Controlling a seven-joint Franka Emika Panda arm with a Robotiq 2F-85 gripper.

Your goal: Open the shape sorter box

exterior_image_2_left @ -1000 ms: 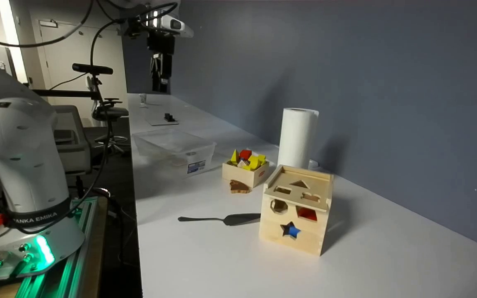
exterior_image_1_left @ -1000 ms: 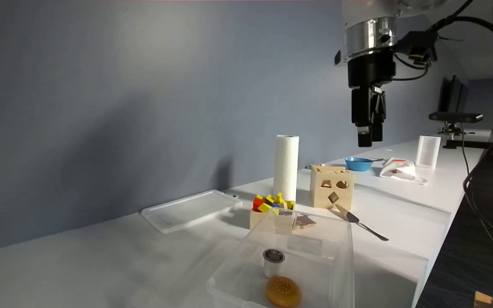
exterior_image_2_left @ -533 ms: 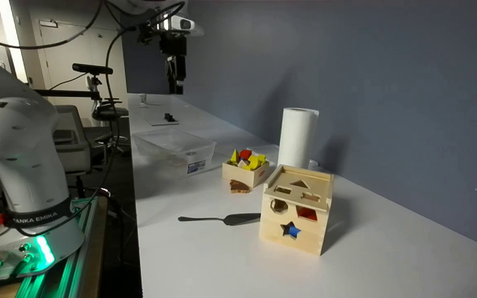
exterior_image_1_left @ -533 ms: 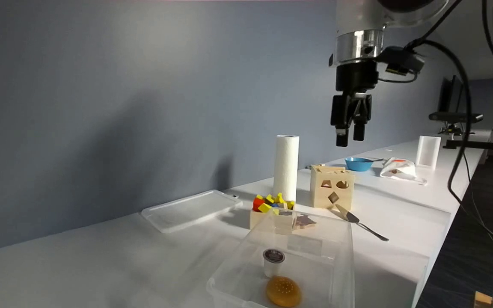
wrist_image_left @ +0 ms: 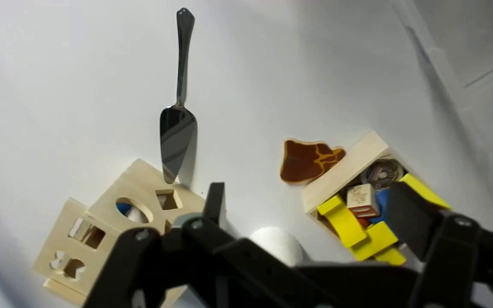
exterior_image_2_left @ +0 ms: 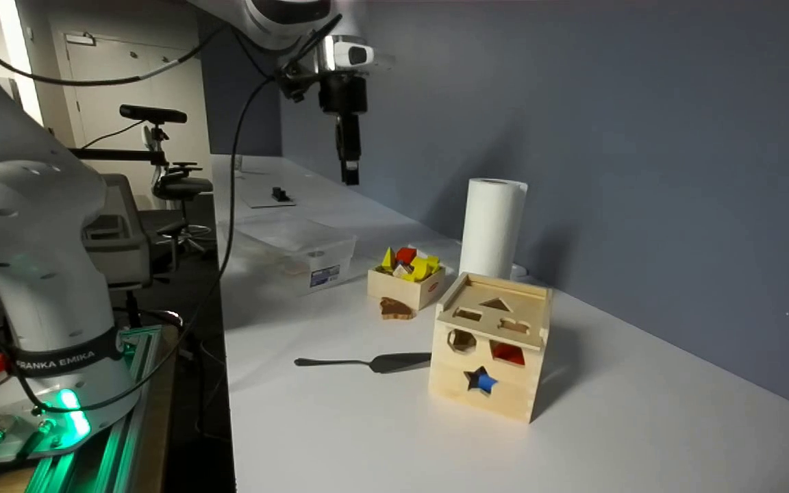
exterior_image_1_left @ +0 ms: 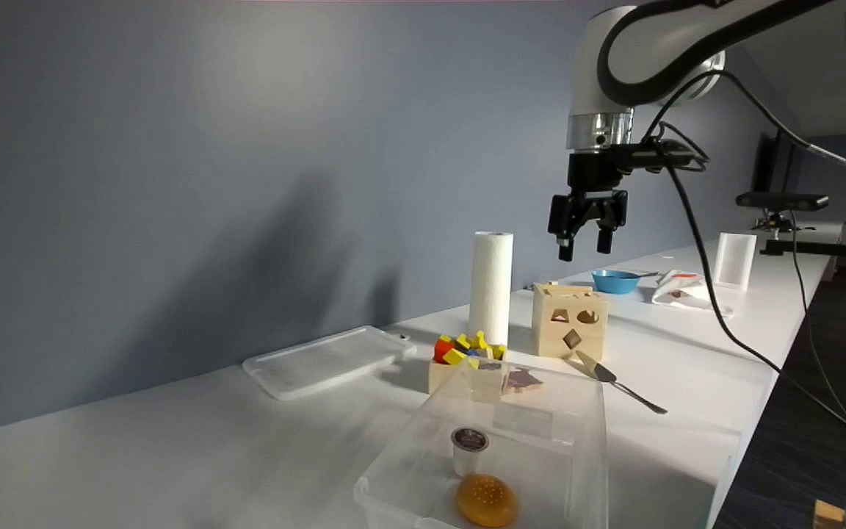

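Box [exterior_image_2_left: 482, 348]: upright on the worktop [exterior_image_2_left: 340, 438], shape holes in its top and sides, cut-out panel [exterior_image_2_left: 490, 315] sitting on top. You can see red through one hole and blue through the star.
Jaws: spread wide apart, pointing down, hanging in the air well above the worktop and clear of the box.
Arm [exterior_image_1_left: 593, 77]: juts in from the top right in an exterior view.
Server [wrist_image_left: 178, 132]: lying flat, blade tip right at the foot of the box. Can't tell if they actually touch, tbh.
Roll [exterior_image_2_left: 494, 229]: white, upright, near the box and close to the wall [exterior_image_2_left: 641, 178].
Tray [exterior_image_2_left: 394, 289]: little wooden one near the box, heaped with blocks [exterior_image_2_left: 420, 269], mostly yellow plus some red and blue.
Brown piece [wrist_image_left: 304, 162]: just beside the tray, flat on the worktop.
Tub [exterior_image_1_left: 590, 455]: clear plastic, got a bun [exterior_image_1_left: 487, 501] and a small pod [exterior_image_1_left: 469, 442] in it, near each other.
Lid [exterior_image_1_left: 331, 361]: flat whitish thing lying on the worktop near the wall.
Bowl [exterior_image_1_left: 615, 283]: blue, farther off past the box, something dark sticking out of it.
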